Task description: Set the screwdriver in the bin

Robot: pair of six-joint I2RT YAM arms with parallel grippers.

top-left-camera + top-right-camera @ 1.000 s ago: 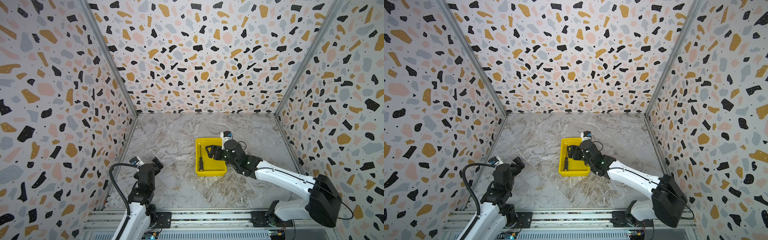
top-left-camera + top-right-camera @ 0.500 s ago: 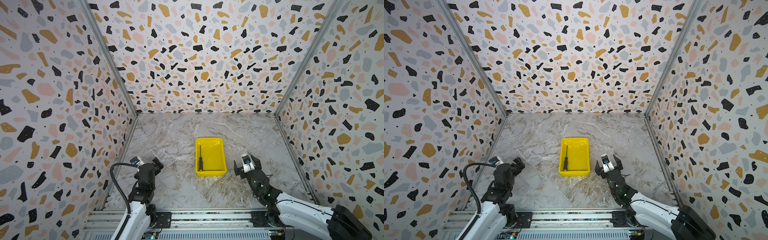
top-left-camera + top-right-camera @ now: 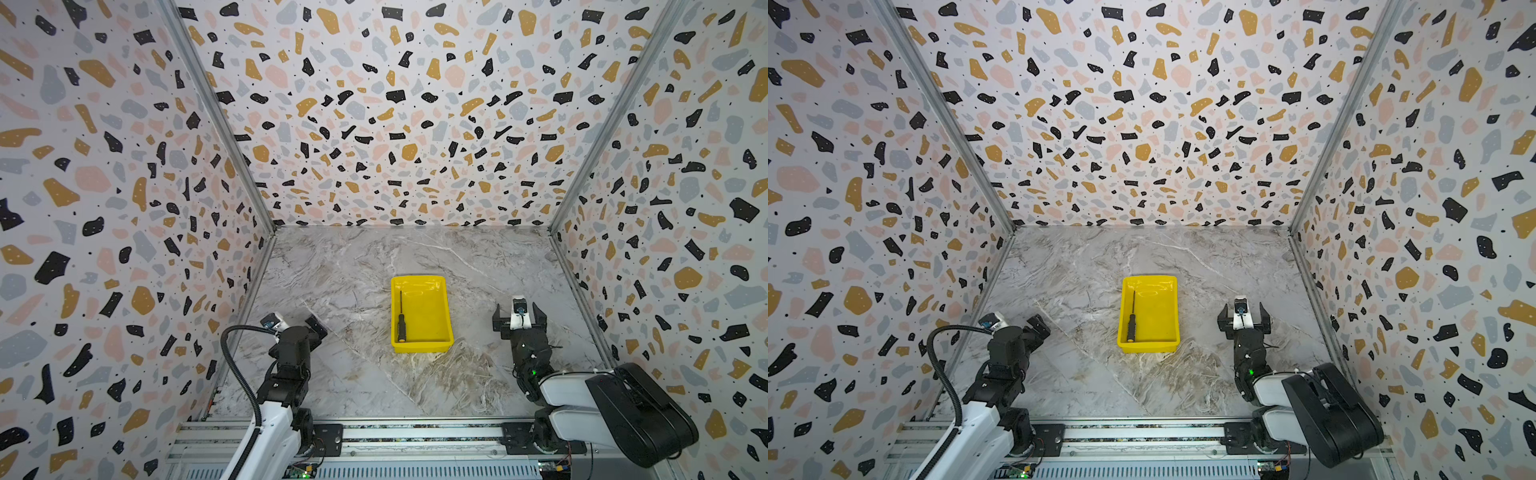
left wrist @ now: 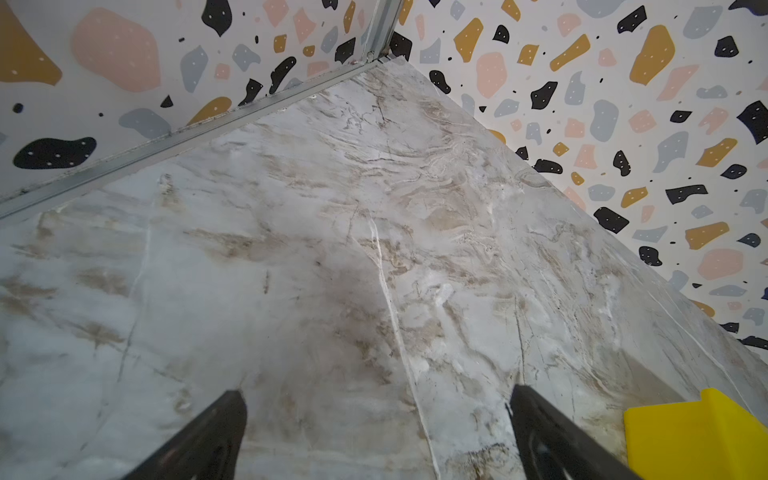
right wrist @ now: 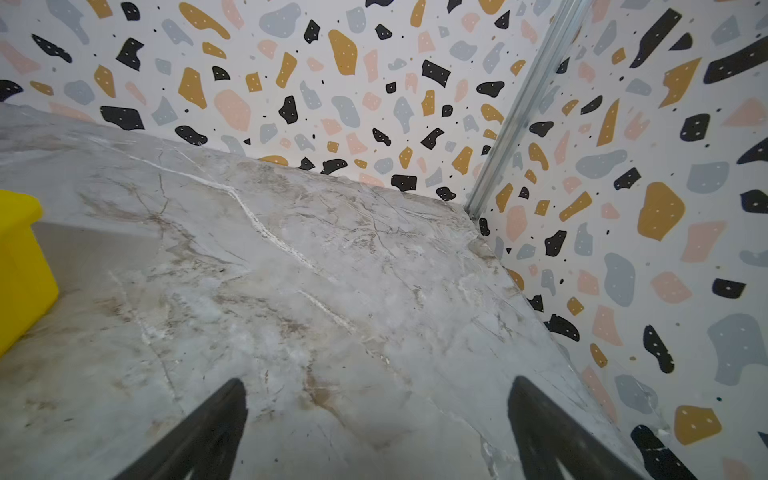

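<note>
**Top views.** The bright yellow, shallow rectangular plastic bin [image 3: 428,316] [image 3: 1156,316] stands near the middle of the grey marble-patterned table [image 3: 353,270], its long sides running from the near edge toward the far edge. The small slim screwdriver [image 3: 401,322] [image 3: 1132,318], with a thin dark shaft and a black handle with an orange-yellow end cap, lies flat inside the bin along its left long wall. The handle points toward the near edge and the tip toward the far edge. The right gripper [image 3: 517,309] [image 3: 1244,311] sits to the right of the bin and well apart from it, toward the table's right edge. Its jaws are spread wide and hold nothing. The left gripper [image 3: 301,328] sits near the left edge, well apart from the bin. Its opening cannot be read in these views.

**Left wrist view.** The two black fingers [image 4: 216,432] of the left gripper stand wide apart over bare table, with nothing between them. One outer corner of the bin [image 4: 698,436] shows beside one finger without touching it.

**Right wrist view.** The right gripper's black fingers [image 5: 548,428] are fully spread over bare table and grip nothing. An outer corner of the bin [image 5: 20,270] shows at the picture's edge, clear of both fingers.
</note>
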